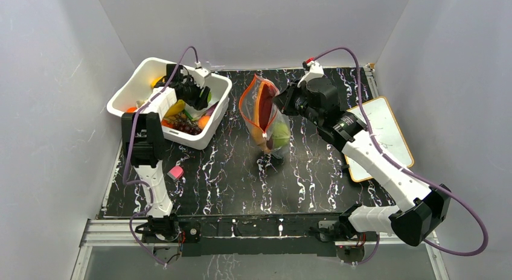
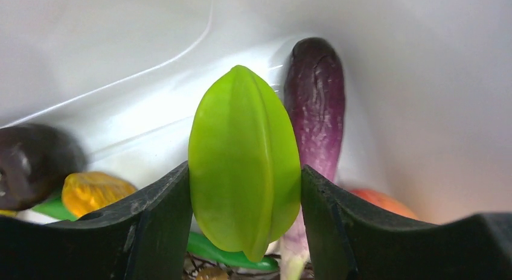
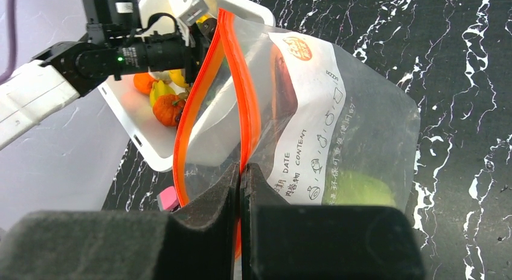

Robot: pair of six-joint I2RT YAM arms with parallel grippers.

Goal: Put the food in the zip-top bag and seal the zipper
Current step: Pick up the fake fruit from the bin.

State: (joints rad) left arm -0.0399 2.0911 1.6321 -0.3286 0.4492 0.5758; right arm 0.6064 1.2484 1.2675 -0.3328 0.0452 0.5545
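Inside the white bin, my left gripper is shut on a ribbed, yellow-green star fruit, and both fingers press its sides. A purple eggplant stands right behind it, with orange pieces lower down. The clear zip-top bag stands upright at the table's middle, its mouth gaping towards the bin. My right gripper is shut on one side of the red-orange zipper and holds the bag up. A pale-green cabbage and a dark red piece lie inside it.
More toy food fills the bin beside my left gripper. A small pink block lies on the black marbled table in front of the bin. A white board with an orange rim lies at the right edge.
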